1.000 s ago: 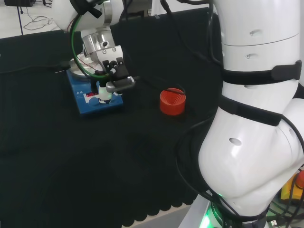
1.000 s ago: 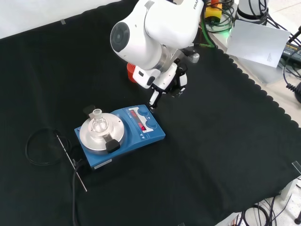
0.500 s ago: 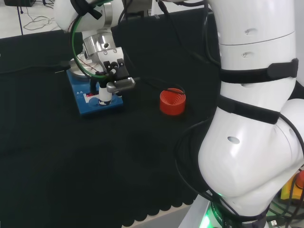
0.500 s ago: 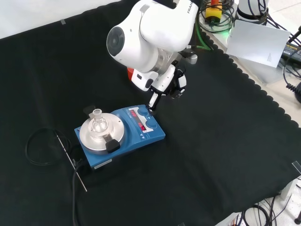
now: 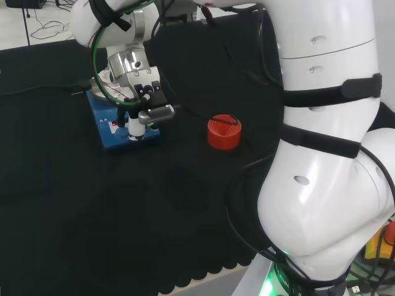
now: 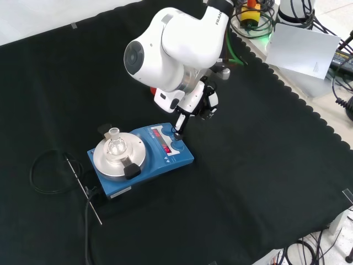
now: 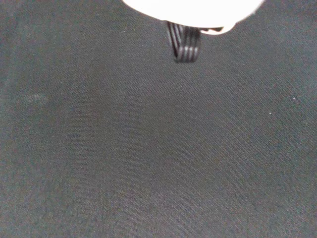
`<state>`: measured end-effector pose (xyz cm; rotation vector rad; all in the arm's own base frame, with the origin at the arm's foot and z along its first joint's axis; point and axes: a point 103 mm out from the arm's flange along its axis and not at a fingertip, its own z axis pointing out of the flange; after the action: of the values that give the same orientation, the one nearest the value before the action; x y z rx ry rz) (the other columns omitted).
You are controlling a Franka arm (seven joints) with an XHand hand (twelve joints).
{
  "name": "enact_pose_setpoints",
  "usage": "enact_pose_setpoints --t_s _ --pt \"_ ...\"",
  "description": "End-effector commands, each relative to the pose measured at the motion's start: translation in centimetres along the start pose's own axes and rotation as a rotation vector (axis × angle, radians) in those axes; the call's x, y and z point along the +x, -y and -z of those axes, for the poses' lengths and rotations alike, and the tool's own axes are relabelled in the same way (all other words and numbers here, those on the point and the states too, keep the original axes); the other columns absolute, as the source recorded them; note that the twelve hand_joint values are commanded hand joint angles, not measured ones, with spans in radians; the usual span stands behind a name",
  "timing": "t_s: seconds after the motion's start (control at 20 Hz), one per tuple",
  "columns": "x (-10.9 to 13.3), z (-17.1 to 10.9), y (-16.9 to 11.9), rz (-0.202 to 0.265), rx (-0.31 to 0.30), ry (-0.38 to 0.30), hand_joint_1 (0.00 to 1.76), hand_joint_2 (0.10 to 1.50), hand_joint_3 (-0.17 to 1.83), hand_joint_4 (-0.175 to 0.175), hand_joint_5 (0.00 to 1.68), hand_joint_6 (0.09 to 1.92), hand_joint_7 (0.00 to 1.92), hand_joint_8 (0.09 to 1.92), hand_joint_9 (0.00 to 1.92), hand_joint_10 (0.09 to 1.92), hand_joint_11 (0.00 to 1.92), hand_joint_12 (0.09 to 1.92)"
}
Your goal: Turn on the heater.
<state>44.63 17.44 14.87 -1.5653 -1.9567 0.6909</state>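
Observation:
The heater (image 6: 165,158) is a blue box with a round silver plate (image 6: 119,156) and a red lit display (image 6: 164,148); a small clear flask (image 6: 115,140) stands on the plate. The hand (image 6: 197,102) hangs over the heater's panel end, mostly closed, one straight finger (image 6: 178,126) pointing down with its tip at the panel's knob (image 6: 177,146). From the head view the hand (image 5: 143,94) covers most of the heater (image 5: 108,134), and its downward finger (image 5: 134,126) meets the panel. The wrist view has black cloth under a blurred white part of the hand (image 7: 193,9).
A red ribbed ring (image 5: 223,132) stands on the cloth to the right of the heater in the head view, and peeks out behind the arm (image 6: 151,84) in the front view. A thin metal probe (image 6: 83,189) and a coiled black cable (image 6: 44,172) lie left of the heater.
The hand has come lower and a little closer to the heater; its pointing fingertip, earlier above the panel's edge, now reaches the knob. The heater and flask have not moved.

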Motion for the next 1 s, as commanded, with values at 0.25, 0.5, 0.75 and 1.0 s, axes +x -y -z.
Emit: enact_pose_setpoints --t_s 0.25,0.5,0.75,1.0 --pt "-0.06 0.1 -0.64 -0.003 0.012 0.01 1.43 0.66 1.07 -0.109 0.26 0.32 1.69 1.48 1.74 1.37 1.27 1.28" --pt "-0.13 0.17 -0.9 -0.004 0.029 0.017 1.43 0.66 1.07 -0.109 0.28 0.32 1.69 1.48 1.74 1.37 1.27 1.28" --pt "0.31 0.28 -1.05 -0.012 0.04 0.027 1.43 0.66 1.07 -0.11 0.29 0.33 1.69 1.48 1.74 1.37 1.26 1.28" --pt "-0.16 0.15 -1.29 -0.008 0.055 0.024 1.43 0.66 1.07 -0.111 0.3 0.33 1.69 1.48 1.74 1.37 1.26 1.28"
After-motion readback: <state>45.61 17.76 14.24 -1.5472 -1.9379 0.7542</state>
